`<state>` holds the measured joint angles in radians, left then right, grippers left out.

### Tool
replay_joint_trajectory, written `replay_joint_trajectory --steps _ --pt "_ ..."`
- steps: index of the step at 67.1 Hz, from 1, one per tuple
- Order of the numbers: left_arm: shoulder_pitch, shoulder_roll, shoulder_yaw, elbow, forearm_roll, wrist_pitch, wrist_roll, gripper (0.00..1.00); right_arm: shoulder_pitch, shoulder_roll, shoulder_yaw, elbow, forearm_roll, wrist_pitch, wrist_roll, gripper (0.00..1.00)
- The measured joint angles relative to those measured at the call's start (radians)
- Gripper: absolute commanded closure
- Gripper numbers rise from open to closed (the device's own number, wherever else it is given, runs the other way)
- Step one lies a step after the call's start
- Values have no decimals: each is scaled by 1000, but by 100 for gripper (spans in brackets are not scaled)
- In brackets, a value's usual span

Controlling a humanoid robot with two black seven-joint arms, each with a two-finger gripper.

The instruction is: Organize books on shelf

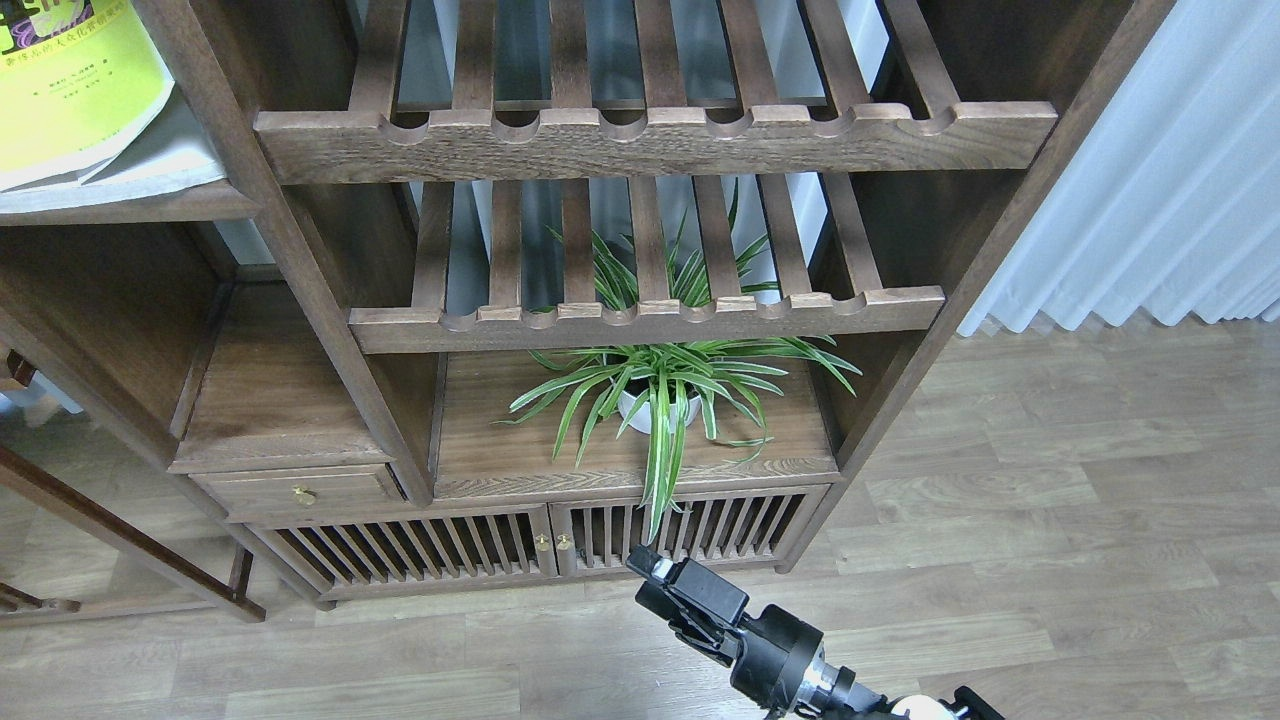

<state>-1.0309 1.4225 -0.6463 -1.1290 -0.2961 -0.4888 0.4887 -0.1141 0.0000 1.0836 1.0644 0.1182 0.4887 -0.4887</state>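
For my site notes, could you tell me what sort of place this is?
Probably a home living room or study: a dark wooden shelving cabinet with a potted spider plant, a yellow-green book, wood-look flooring and a pale curtain.

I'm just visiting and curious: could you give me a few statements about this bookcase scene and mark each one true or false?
1. A yellow-green book lies on the shelf at upper left. True.
2. The potted plant stands on the floor. False: it stands on the cabinet top, under the lower slatted rack.
3. A gripper holds a book. False: the right gripper hangs above the floor, holding nothing.
4. A white curtain hangs to the right of the bookcase. True.
5. Both robot arms are visible. False: only the right one.
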Motion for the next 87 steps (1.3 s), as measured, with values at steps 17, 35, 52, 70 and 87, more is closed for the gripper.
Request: replay_joint_trajectory --steps 17,35,52,70,87 --pt "0 114 216 -7 -5 0 0 1 1 0 -1 -6 0 0 0 1" --pt "7 71 521 -7 -42 0 -108 1 1 0 -1 -21 -2 0 0 1" --pt "90 -88 785 -7 -92 0 -381 1 2 0 -3 -73 -3 0 0 1" --pt "304 -467 718 45 -366 0 -463 1 39 0 -1 -115 -3 0 0 1" --pt "585 -890 345 167 -369 0 -442 1 54 0 1 -113 -3 0 0 0"
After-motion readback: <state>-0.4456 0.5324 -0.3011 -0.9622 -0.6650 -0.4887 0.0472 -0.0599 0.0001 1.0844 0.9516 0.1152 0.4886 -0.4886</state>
